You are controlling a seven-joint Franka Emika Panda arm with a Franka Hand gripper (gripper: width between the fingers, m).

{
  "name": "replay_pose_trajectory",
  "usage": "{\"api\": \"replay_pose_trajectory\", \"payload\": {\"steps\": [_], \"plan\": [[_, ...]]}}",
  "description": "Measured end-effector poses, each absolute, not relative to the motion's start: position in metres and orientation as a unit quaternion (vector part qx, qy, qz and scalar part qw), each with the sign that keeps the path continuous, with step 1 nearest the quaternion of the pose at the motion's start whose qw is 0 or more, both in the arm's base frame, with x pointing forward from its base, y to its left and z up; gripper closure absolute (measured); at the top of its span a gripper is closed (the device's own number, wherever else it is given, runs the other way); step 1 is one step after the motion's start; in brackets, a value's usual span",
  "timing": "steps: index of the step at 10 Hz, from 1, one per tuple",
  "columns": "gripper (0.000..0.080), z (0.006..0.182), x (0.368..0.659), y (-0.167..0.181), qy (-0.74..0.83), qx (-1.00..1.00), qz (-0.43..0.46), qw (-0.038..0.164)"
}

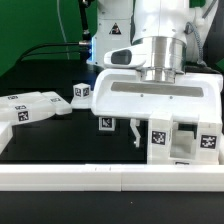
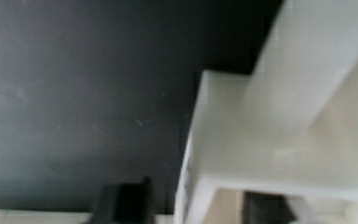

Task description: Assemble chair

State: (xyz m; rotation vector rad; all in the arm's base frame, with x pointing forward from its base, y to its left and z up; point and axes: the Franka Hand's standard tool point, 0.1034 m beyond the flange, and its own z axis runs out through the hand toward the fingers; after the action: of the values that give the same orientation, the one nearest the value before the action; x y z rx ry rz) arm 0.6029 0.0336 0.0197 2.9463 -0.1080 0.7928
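Note:
My gripper [image 1: 155, 132] hangs over the partly built white chair [image 1: 185, 145] at the exterior view's right, its wide white hand just above the tagged pieces. One fingertip [image 1: 135, 131] shows beside the chair; the other is hidden behind it. In the wrist view the gripper [image 2: 202, 205] straddles an edge of a white chair piece [image 2: 274, 110]. One dark finger [image 2: 131, 200] stands clear of the piece with a gap between them. The jaws look open. Loose tagged chair pieces [image 1: 30, 106] and a small cube [image 1: 82, 91] lie at the exterior view's left.
A long white border rail [image 1: 100, 178] runs along the front of the black table. The robot's base and cables stand at the back.

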Motion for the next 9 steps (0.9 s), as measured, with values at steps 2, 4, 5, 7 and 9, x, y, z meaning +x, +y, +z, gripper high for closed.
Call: {"api": "replay_pose_trajectory", "payload": {"steps": [2, 4, 5, 7, 9], "plan": [[0.0769, 0.020, 0.603, 0.033, -0.036, 0.964, 0.260, 0.044], [0.0769, 0.020, 0.603, 0.033, -0.036, 0.964, 0.260, 0.044], [0.0769, 0.020, 0.603, 0.033, -0.036, 0.964, 0.260, 0.044], [0.0769, 0.022, 0.604, 0.031, -0.032, 0.964, 0.261, 0.046], [0.0771, 0.036, 0.602, 0.016, -0.038, 0.964, 0.260, 0.047]]}}
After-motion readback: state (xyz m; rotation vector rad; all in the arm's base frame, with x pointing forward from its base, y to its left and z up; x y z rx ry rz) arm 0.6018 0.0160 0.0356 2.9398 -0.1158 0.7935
